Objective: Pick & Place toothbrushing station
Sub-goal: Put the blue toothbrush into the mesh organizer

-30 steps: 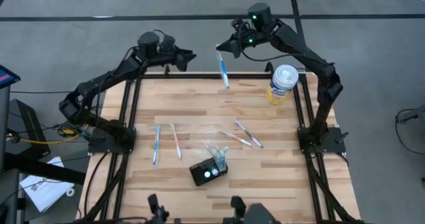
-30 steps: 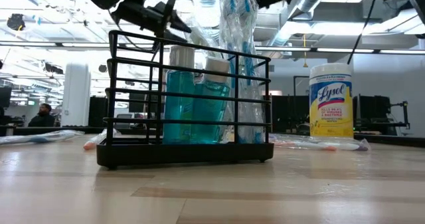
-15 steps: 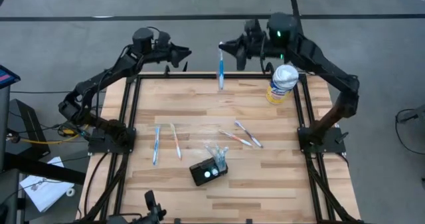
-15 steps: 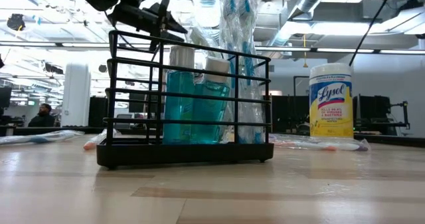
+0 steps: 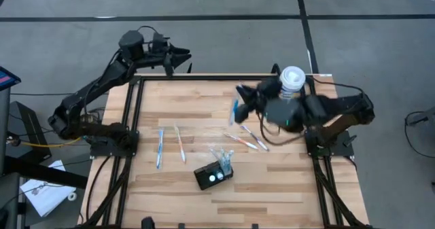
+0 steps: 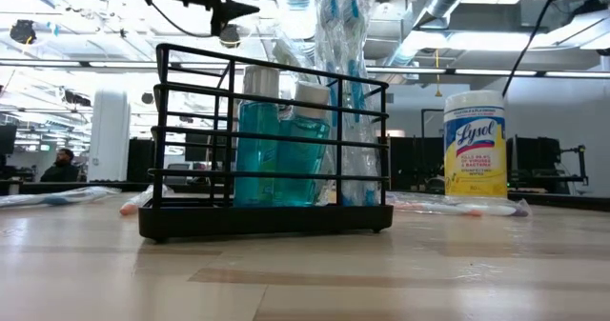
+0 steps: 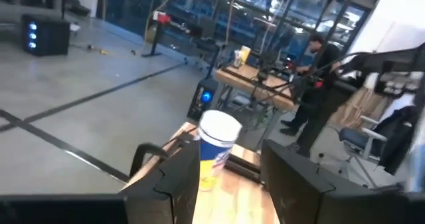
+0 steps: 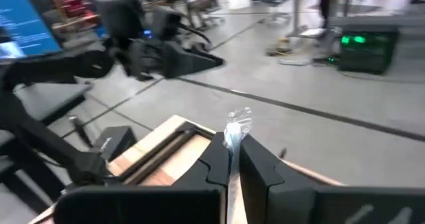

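Note:
The toothbrushing station [image 5: 213,176] is a small black holder standing near the table's front edge. In the low view [image 6: 267,140] it is a black wire caddy with blue bottles and wrapped toothbrushes standing in it. My right gripper [image 5: 239,101] is over the table's right half, left of the wipes canister, shut on a blue toothbrush in clear wrap [image 5: 234,113]. My left gripper [image 5: 182,55] hangs open and empty beyond the table's far edge, at the left; its wrist view [image 7: 229,164] shows the gap between its fingers. My right gripper pinches the wrapped toothbrush between its two fingers. One wrapped end [image 8: 235,125] sticks out just past the fingertips. The toothbrush is lifted clear of the table; the fingers hide the rest of it in the wrist view.
A white-and-yellow wipes canister [image 5: 291,81] stands at the far right, also in the low view [image 6: 475,145]. Loose toothbrushes lie at the left [image 5: 160,147], [image 5: 180,143] and right of middle [image 5: 249,139]. A person shows in the room behind [image 7: 317,84].
My right gripper, holding the toothbrush, has swung from beyond the table's far edge up and toward the near edge, and now hangs over the table's right half. My left gripper has drawn back a little toward the left.

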Controlling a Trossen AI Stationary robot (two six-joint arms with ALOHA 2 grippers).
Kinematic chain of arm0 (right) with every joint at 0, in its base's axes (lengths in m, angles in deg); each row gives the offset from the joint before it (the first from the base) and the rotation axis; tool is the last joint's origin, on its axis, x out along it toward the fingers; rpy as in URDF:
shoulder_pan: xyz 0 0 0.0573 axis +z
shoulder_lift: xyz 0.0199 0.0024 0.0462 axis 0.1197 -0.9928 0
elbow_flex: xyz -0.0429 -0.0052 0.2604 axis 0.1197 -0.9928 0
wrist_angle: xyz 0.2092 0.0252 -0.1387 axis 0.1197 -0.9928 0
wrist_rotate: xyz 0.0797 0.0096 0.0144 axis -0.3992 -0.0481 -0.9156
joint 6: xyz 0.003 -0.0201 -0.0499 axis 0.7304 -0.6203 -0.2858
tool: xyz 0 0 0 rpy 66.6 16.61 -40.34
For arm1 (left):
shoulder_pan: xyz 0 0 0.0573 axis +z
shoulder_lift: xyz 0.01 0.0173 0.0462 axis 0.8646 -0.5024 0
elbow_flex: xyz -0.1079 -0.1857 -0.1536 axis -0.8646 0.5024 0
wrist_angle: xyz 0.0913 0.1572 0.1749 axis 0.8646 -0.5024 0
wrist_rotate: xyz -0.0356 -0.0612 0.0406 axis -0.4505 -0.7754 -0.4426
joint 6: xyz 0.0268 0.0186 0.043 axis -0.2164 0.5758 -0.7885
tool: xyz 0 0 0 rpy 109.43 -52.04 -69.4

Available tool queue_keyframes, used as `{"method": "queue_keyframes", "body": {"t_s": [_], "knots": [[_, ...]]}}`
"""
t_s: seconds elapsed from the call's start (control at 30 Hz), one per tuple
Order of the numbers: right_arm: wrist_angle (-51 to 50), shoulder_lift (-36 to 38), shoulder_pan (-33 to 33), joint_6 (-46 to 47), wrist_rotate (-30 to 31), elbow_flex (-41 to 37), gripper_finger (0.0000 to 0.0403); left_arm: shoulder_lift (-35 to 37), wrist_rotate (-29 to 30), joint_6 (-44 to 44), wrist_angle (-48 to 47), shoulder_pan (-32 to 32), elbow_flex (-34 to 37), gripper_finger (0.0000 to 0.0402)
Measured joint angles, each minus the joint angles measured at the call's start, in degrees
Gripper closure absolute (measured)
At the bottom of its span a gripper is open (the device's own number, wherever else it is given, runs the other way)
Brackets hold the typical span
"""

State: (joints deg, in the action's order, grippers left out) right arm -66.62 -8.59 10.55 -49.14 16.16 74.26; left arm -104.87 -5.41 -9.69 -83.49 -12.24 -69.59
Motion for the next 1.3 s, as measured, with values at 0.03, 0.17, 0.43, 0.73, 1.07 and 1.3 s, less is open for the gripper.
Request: {"method": "queue_keyframes", "body": {"t_s": [0.03, 0.17, 0.43, 0.73, 1.07, 1.3], "knots": [[-2.1, 0.0, 1.9, 3.2, 2.6, -0.4, 0.0398, 0.7, 0.2, -0.3, -0.9, -0.8, 0.0, 0.0245], [-6.8, 0.1, 9.4, 16.3, 11.1, -3.3, 0.0398, 2.3, 4.0, -1.9, -4.8, -5.6, 0.0, 0.0245], [-7.4, -1.6, 17.7, 30.0, 19.3, -8.7, 0.0398, 3.0, 11.0, -4.0, -8.3, -13.6, 0.0, 0.0246], [-8.3, -5.7, 18.3, 37.5, 20.7, -8.6, 0.0398, 2.9, 13.0, -3.0, -8.3, -18.1, 0.0, 0.0246], [-10.6, -10.7, 19.9, 51.6, 19.1, -8.6, 0.0398, 2.9, 10.8, -4.5, -8.3, -19.2, 0.0, 0.0246], [-15.1, -11.9, 22.9, 58.9, 14.9, -8.6, 0.0398, 2.9, 9.7, -5.0, -8.7, -19.2, 0.0, 0.0246]]}}
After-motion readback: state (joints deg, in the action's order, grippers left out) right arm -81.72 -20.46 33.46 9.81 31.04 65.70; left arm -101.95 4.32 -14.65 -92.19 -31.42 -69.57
